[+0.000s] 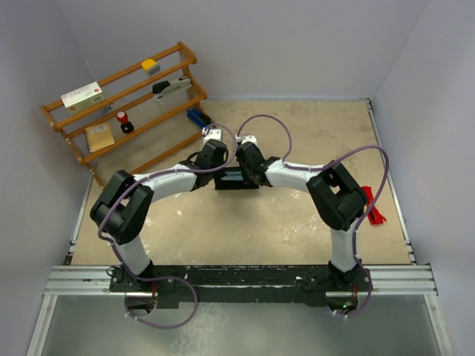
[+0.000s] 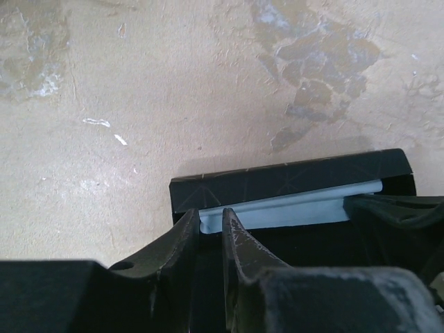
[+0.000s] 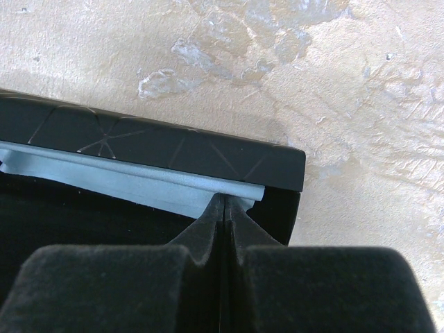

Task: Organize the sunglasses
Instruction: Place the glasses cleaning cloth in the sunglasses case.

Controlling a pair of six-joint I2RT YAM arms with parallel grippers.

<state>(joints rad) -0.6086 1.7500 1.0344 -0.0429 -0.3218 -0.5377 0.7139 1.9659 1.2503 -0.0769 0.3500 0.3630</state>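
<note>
The red sunglasses (image 1: 375, 209) lie folded at the table's right edge, beside the right arm's elbow and far from both grippers. The black case (image 1: 237, 180) lies open at the table's centre with the pale blue cloth (image 2: 291, 209) along its far wall. My left gripper (image 1: 221, 175) sits at the case's left end (image 2: 210, 216), its jaws a narrow gap apart at the cloth's left end. My right gripper (image 1: 251, 176) is at the case's right end (image 3: 223, 201), its jaws pressed together with their tips against the cloth (image 3: 125, 179).
A wooden rack (image 1: 126, 104) stands at the back left with a box, a stapler, a notebook and small items. A blue object (image 1: 197, 117) lies by its foot. Grey walls close in the table on three sides.
</note>
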